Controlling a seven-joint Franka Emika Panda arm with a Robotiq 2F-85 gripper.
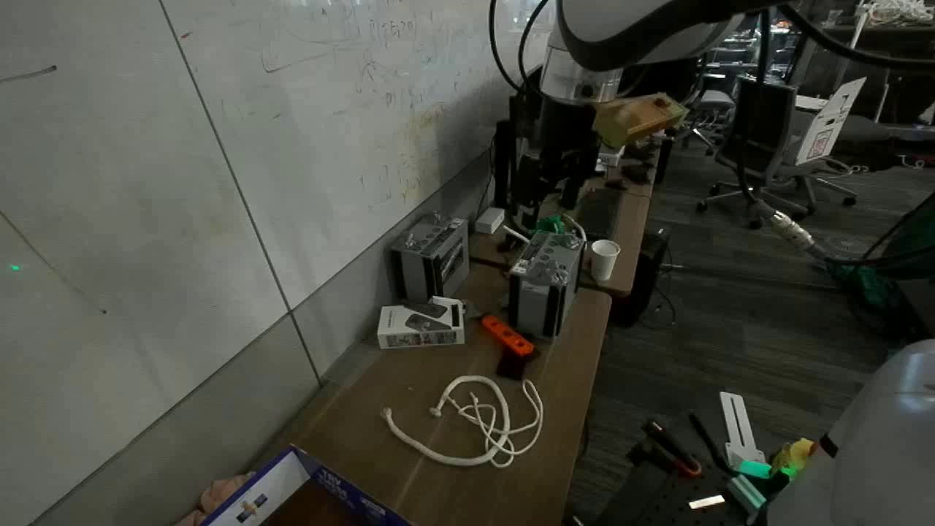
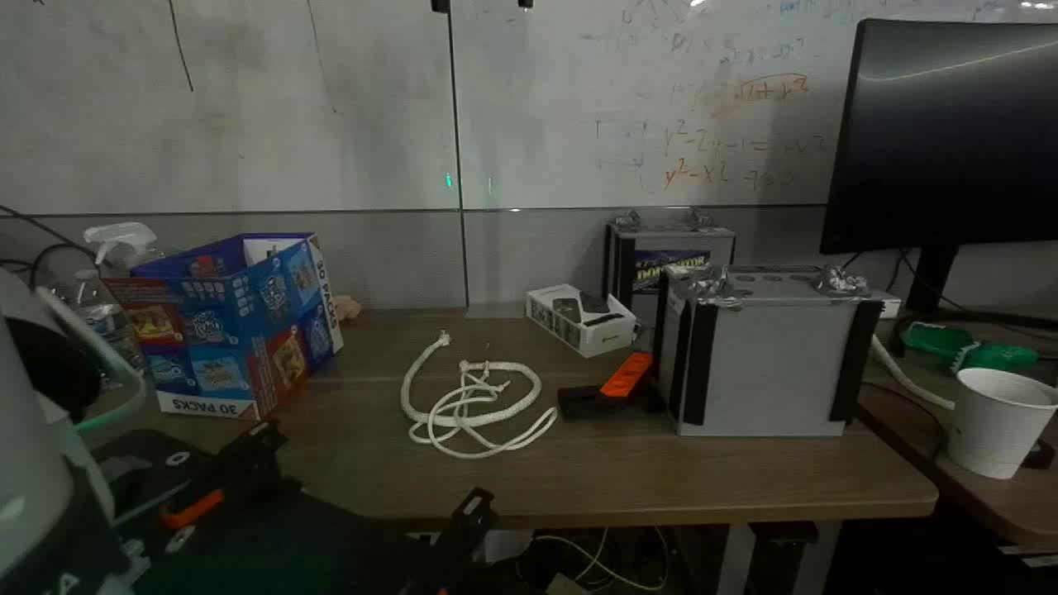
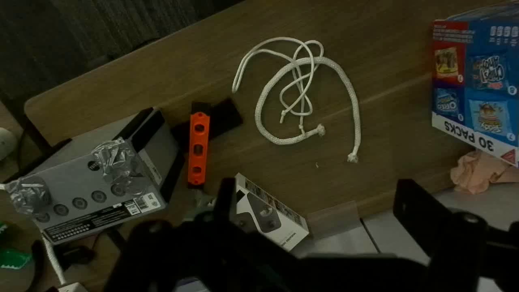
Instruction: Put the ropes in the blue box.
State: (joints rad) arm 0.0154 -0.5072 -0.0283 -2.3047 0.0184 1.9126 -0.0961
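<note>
Two white ropes lie tangled on the wooden table: a thick rope point(image 3: 259, 109) in a wide curve and a thin rope point(image 3: 240, 67) looped across it. Both exterior views show the thick rope point(image 1: 453, 459) point(image 2: 409, 388) as well. The blue box point(image 2: 240, 322), printed with snack packs, stands upright and open-topped beside them; only its near corner shows as a blue box point(image 1: 343, 491) at the bottom of an exterior view. My gripper point(image 3: 315, 190) is open, fingers wide apart, nothing between them. It hangs well above the table, apart from the ropes.
A white carton point(image 3: 273, 215) lies by the wall. Two tall grey boxes point(image 1: 537, 292) point(image 1: 431, 256) stand beyond an orange-red level point(image 3: 198, 148) on a dark piece. There is also a paper cup point(image 2: 1000, 421), a monitor point(image 2: 950, 140) and a crumpled pinkish cloth point(image 3: 480, 172).
</note>
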